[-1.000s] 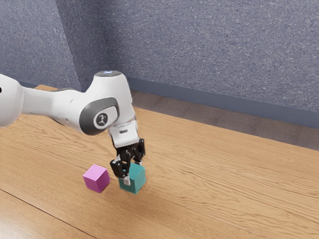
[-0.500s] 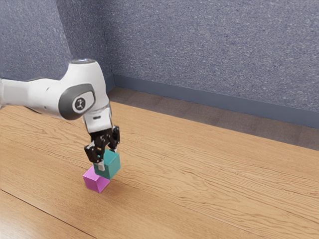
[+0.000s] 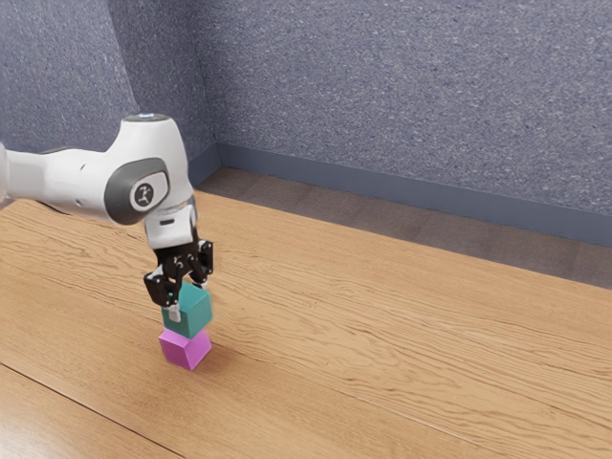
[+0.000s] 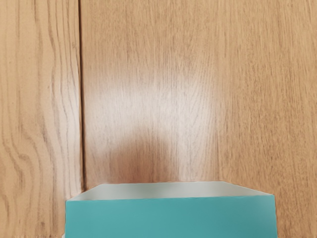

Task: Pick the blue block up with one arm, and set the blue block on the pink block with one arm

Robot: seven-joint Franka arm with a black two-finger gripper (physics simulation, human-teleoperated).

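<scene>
Under gripped blue block (image 3: pixel 196 314), pink block (image 3: pixel 185 350) top hidden.

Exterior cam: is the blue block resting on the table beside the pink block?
No, the blue block is held just above the pink block, with the gripper clamped on it.

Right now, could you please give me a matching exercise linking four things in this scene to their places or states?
Things: 1 blue block; 2 pink block; 3 tool; 4 wooden table.
Places or states: A under both blocks; B shut on the upper block; C directly below the other block; D directly above the other block.
Pairs: 1-D; 2-C; 3-B; 4-A.
</scene>
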